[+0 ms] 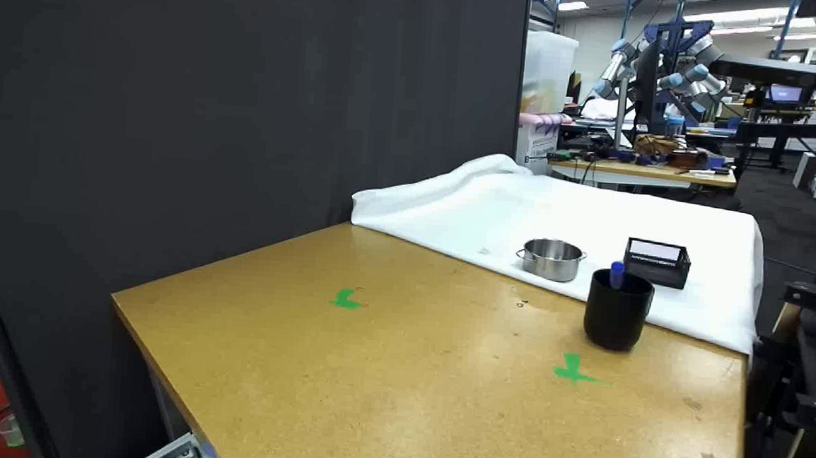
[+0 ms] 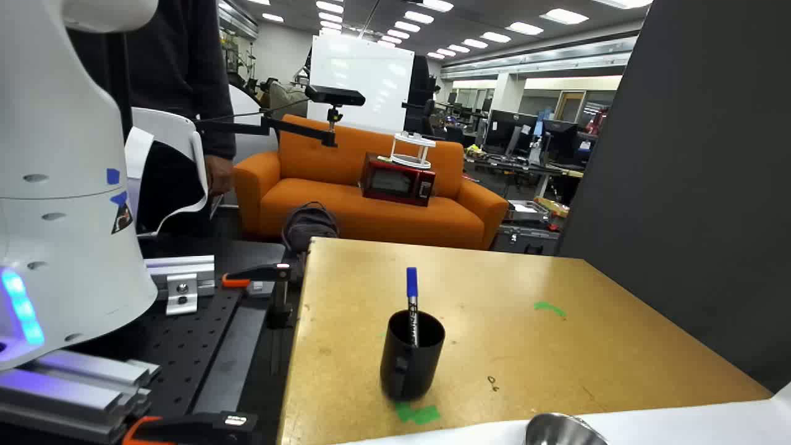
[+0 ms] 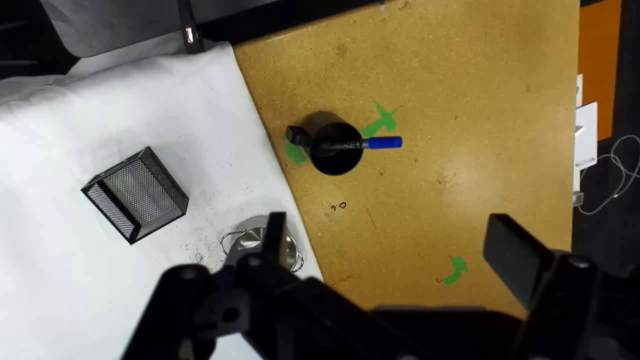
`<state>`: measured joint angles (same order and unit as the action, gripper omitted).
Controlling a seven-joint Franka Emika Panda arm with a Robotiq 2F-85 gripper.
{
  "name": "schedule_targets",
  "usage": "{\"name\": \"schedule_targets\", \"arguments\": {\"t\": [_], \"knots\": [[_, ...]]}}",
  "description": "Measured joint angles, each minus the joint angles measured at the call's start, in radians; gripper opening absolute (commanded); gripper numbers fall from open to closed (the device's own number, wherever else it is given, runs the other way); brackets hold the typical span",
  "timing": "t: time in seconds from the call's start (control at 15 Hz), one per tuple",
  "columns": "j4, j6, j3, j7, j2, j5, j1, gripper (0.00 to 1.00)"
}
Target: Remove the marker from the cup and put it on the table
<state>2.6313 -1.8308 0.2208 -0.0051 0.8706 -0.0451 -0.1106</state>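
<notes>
The black cup (image 1: 613, 321) stands upright on the tan table (image 1: 406, 377). It also shows in an exterior view (image 2: 405, 374) and in the wrist view (image 3: 336, 164), with its handle toward the white cloth. The marker (image 2: 412, 284) leans inside the cup with its blue cap above the rim. Its cap also shows in an exterior view (image 1: 616, 275) and in the wrist view (image 3: 385, 142); its lower end is hidden in the cup. My gripper (image 3: 391, 235) is open and empty, high above the table (image 3: 465, 75). The cup and marker lie ahead of the fingers, apart from them. The gripper is outside both exterior views.
A metal pot (image 1: 553, 260) and a black mesh box (image 1: 664, 274) stand on the white cloth (image 1: 700, 314) beside the table. The pot is partly behind a finger in the wrist view. A dark partition (image 1: 245, 106) borders the table. The robot's base (image 2: 68, 235) stands beside it.
</notes>
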Motion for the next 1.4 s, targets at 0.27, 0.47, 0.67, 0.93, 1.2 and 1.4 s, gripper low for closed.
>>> {"name": "schedule_targets", "arguments": {"t": [0.27,0.47,0.67,0.93,1.2,1.4], "knots": [[0.0,0.0,-0.001,0.0,0.0,0.0,0.0,1.0],[0.045,-0.003,-0.018,0.062,-0.016,-0.016,-0.002,1.0],[0.121,-0.044,-0.056,0.198,-0.059,-0.077,-0.01,1.0],[0.153,-0.178,-0.096,0.354,-0.118,-0.17,-0.032,1.0],[0.154,-0.364,-0.112,0.471,-0.204,-0.225,-0.071,1.0],[0.156,-0.5,-0.13,0.573,-0.296,-0.228,-0.109,1.0]]}}
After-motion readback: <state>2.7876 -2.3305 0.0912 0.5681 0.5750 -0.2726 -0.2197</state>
